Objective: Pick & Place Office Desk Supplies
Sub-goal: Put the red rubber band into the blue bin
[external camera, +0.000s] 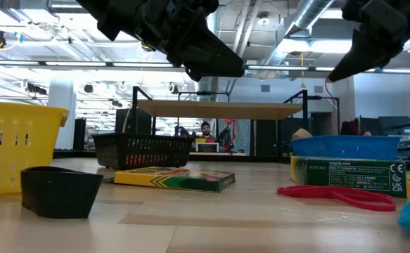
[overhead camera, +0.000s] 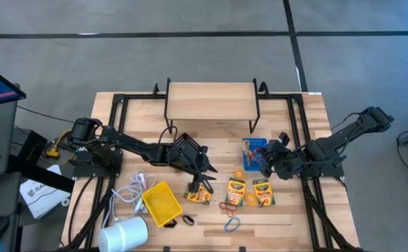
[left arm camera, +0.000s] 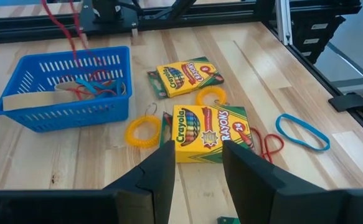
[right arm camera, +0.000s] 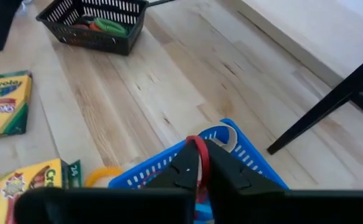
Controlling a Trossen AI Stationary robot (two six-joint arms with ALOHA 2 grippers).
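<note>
Partly hiding a red rubber band (right arm camera: pixel 199 163), the right gripper's (right arm camera: pixel 199 177) fingers are clamping it over the blue bin (right arm camera: pixel 256 171). Left gripper (left arm camera: pixel 197 168) is hovering, fingers apart, over a crayon box (left arm camera: pixel 207 132) on the table (left arm camera: pixel 249 68).

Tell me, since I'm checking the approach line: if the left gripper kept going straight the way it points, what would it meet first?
Most likely the 24-count crayon box: it lies on the table straight past the open left gripper. How far off it is can't be judged from the wrist view.
</note>
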